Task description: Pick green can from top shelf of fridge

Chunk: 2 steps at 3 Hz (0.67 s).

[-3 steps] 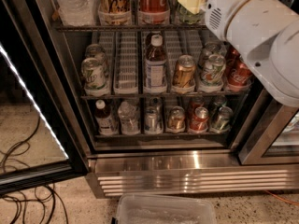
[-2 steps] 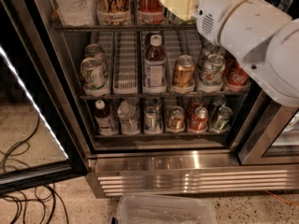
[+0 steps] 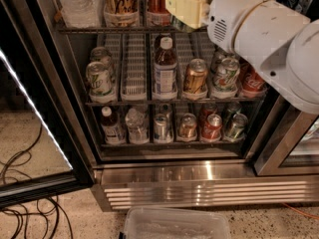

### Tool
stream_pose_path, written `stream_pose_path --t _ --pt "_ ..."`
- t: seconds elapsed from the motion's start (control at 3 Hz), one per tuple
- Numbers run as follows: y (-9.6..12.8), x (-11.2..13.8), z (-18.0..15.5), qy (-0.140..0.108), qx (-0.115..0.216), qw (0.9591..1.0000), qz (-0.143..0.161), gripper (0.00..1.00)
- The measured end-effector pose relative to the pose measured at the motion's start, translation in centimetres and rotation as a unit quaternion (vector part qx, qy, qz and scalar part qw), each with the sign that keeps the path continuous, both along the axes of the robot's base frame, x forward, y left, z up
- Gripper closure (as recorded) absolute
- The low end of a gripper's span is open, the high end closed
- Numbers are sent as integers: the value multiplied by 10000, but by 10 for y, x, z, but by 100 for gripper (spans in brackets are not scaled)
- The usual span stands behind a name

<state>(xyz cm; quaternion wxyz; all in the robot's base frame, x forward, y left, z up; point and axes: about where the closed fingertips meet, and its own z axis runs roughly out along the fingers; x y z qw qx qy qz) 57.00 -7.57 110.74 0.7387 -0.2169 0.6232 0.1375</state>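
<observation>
The arm [image 3: 269, 39] comes in from the right edge of the frame, a fat, smooth white plastic shell with a round vented joint, angled up and left into the fridge [image 3: 199, 176]. At its tip, top centre of the frame, the pale yellow, blocky gripper [image 3: 187, 6] sits right at the front of the top shelf [image 3: 89, 30]. Spread or pressed together? Closed on the can.

The green can [image 3: 179, 26] is in the gripper, almost entirely hidden behind it; only a dark greenish sliver shows under the yellow block. The gripper is holding it.

Left of it on the dark wire rack stand a red can [image 3: 158, 1], a tan printed can [image 3: 121, 4] and a clear ribbed bottle [image 3: 75, 1]. White ribbed lane trays [image 3: 133, 63] run below. The fridge base is brushed steel with a ribbed grille. A clear plastic bin [image 3: 174, 223] sits on the speckled floor, bottom centre.
</observation>
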Motion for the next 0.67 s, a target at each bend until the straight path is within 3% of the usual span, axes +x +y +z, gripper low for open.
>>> stream_pose_path --t 0.33,0.67 --pt "16 -28 -32 704 156 9956 595 100" --pt "6 -62 -58 1342 376 9849 1027 100"
